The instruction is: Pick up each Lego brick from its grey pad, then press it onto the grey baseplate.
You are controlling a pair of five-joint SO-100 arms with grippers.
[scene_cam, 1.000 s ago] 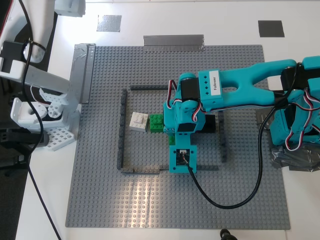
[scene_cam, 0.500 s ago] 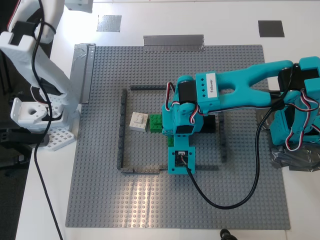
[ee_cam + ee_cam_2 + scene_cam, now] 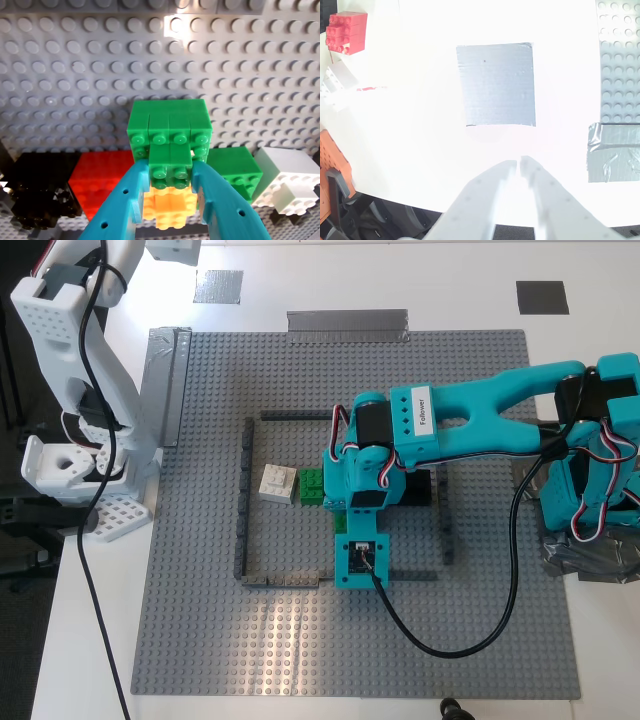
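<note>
My first gripper [image 3: 171, 167], on the teal arm [image 3: 470, 420], is shut on a bright green Lego brick [image 3: 170, 132] over the middle of the grey baseplate [image 3: 200, 620]. An orange brick [image 3: 169, 205] sits behind it between the fingers. A second green brick [image 3: 313, 487] stands on the plate against the white Lego brick [image 3: 277, 483], inside the dark outline [image 3: 243, 500]. Both grey pads are bare: the mid-grey one [image 3: 218, 286] and the darker one [image 3: 542, 297]. My second gripper [image 3: 518, 167] is shut on nothing, above the white table beside the mid-grey pad [image 3: 496, 85].
A red brick [image 3: 100, 180] and a black brick [image 3: 35, 192] stand on the plate beside the gripper. Silver tape strips [image 3: 347, 325] hold the plate's edges. The white arm's base [image 3: 75, 480] stands at the exterior view's left, the teal base [image 3: 590, 500] at its right. A black cable [image 3: 450, 640] loops over the plate.
The white arm has come lower and shifted slightly right at the exterior view's upper left. The teal gripper has shifted slightly toward that view's left. The bricks have not moved.
</note>
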